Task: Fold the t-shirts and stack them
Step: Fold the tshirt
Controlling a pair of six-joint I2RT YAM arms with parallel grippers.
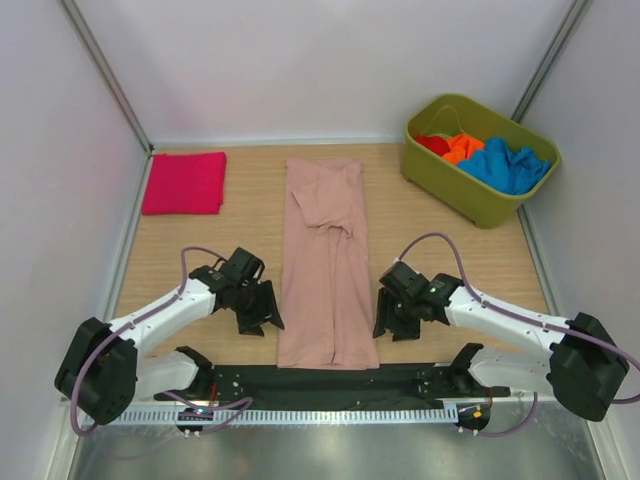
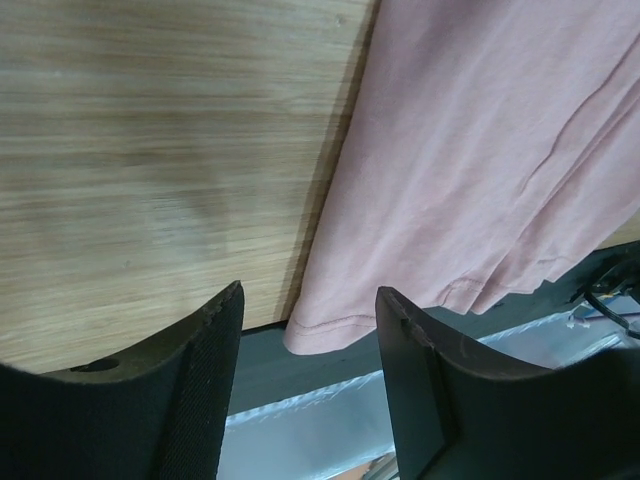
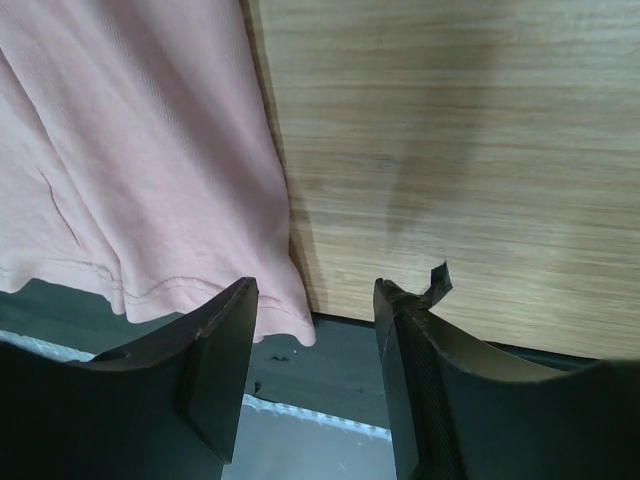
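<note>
A dusty-pink t-shirt (image 1: 325, 260) lies as a long narrow strip down the middle of the table, sleeves folded in. Its hem hangs over the near edge. My left gripper (image 1: 262, 322) is open and empty just left of the hem's left corner (image 2: 320, 335). My right gripper (image 1: 388, 325) is open and empty just right of the hem's right corner (image 3: 290, 320). A folded magenta t-shirt (image 1: 184, 183) lies at the back left. Red (image 1: 433, 143), orange (image 1: 462, 148) and blue (image 1: 506, 166) t-shirts are bunched in the tub.
An olive-green plastic tub (image 1: 470, 190) stands at the back right. A black strip (image 1: 330, 380) and a metal rail run along the near table edge. White walls close in the left, back and right sides.
</note>
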